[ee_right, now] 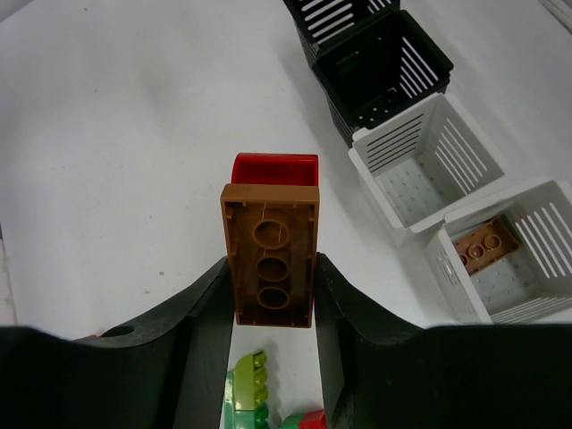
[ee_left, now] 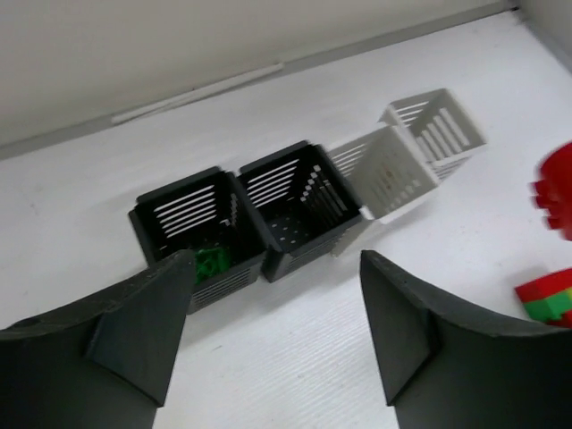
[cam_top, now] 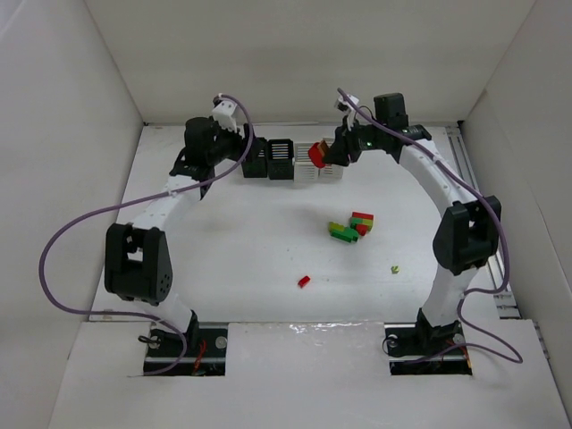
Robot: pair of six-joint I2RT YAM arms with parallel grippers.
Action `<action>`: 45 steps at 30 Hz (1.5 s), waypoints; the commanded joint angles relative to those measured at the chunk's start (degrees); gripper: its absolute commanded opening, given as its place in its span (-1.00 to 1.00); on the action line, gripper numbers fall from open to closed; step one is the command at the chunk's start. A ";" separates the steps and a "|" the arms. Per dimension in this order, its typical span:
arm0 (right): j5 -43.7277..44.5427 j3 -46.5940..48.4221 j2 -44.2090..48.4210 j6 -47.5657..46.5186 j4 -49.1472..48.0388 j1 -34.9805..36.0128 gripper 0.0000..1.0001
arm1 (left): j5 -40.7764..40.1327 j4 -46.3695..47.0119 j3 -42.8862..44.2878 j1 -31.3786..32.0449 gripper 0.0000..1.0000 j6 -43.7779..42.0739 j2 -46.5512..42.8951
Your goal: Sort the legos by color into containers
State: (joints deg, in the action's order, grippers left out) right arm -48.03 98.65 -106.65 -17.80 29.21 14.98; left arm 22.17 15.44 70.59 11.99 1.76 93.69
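My right gripper (ee_right: 271, 268) is shut on an orange-brown lego (ee_right: 271, 241) with a red lego (ee_right: 275, 167) stacked behind it, held above the table near the white containers; in the top view this gripper (cam_top: 323, 154) hangs by the row of containers. One white container (ee_right: 536, 259) holds an orange-brown lego (ee_right: 487, 246); the other white container (ee_right: 424, 165) shows no brick. My left gripper (ee_left: 275, 259) is open and empty over the table before two black containers; the left one (ee_left: 170, 219) holds a green lego (ee_left: 212, 264), the other (ee_left: 299, 210) shows none.
A pile of green, yellow-green and red legos (cam_top: 351, 227) lies mid-table on the right. A lone red lego (cam_top: 304, 281) and a small yellow-green piece (cam_top: 394, 269) lie nearer the arm bases. White walls enclose the table on three sides.
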 commanded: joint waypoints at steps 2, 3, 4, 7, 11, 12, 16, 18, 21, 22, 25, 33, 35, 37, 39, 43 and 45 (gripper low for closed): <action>-3.91 3.13 0.04 -0.22 -2.41 0.66 -1.00 | 12.84 9.49 -5.61 -1.88 0.33 0.09 -6.84; -4.70 2.43 0.04 -0.22 -3.19 0.66 -1.00 | 18.38 14.13 -7.11 -1.88 0.33 0.70 -9.12; -5.83 2.42 0.56 -0.22 -4.24 0.66 -1.00 | 25.83 14.87 -8.00 -1.88 0.36 0.70 -10.01; -11.28 1.54 0.57 -0.22 -4.25 0.66 -1.00 | 39.02 13.74 -8.01 -1.27 0.36 0.70 -10.55; -17.79 2.68 -1.10 -0.22 -4.25 0.66 -1.00 | 48.37 13.74 -7.40 -0.04 0.41 3.77 -8.62; -20.15 3.56 -1.10 -0.22 -3.47 1.18 -1.00 | 49.27 13.22 -6.61 -0.04 0.41 3.78 -8.61; -24.03 4.27 -2.51 -0.22 -2.93 2.33 -1.00 | 49.30 7.87 -4.85 2.16 0.44 0.63 -7.21; -24.04 4.79 -2.51 -0.74 -3.45 2.94 -1.00 | 47.97 5.66 -4.14 2.16 0.44 -2.72 -7.21; -24.04 4.80 -1.98 -1.80 -3.46 3.56 -1.00 | 48.75 5.04 -3.61 2.16 0.47 -4.04 -6.16; -24.04 4.80 -1.98 -1.80 -2.85 4.26 -1.00 | 48.75 4.08 -2.74 2.16 0.47 -4.04 -6.15; -24.04 5.49 -2.50 -3.20 -1.27 4.79 -1.00 | 48.14 -2.05 0.51 3.39 0.47 -9.20 -4.48; -22.29 5.59 -1.28 -7.33 0.85 6.64 -1.00 | 46.73 0.81 1.04 3.39 0.44 -6.95 -2.81; -21.75 5.59 -1.28 -8.04 2.16 7.17 -1.00 | 46.73 2.38 1.57 3.39 0.41 -5.37 -2.20; -21.75 5.59 -1.28 -8.83 2.86 7.17 -1.00 | 46.73 2.93 1.57 3.39 0.39 -4.67 -2.20; -21.75 6.20 -1.28 -9.36 3.39 7.17 -1.00 | 46.73 3.54 1.57 3.39 0.36 -4.66 -2.20; -21.75 6.20 -1.81 -9.88 4.45 7.17 -1.00 | 47.25 4.07 1.05 3.39 0.05 -4.13 -2.20; -22.28 6.72 -1.81 -9.88 5.06 7.17 -1.00 | 47.26 4.68 1.04 3.39 -0.13 -4.13 -2.20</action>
State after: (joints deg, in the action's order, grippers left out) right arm -68.75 102.32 -109.36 -25.80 33.39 21.74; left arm 67.48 16.62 69.49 15.29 -2.42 92.14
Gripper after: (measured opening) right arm 0.425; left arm 0.462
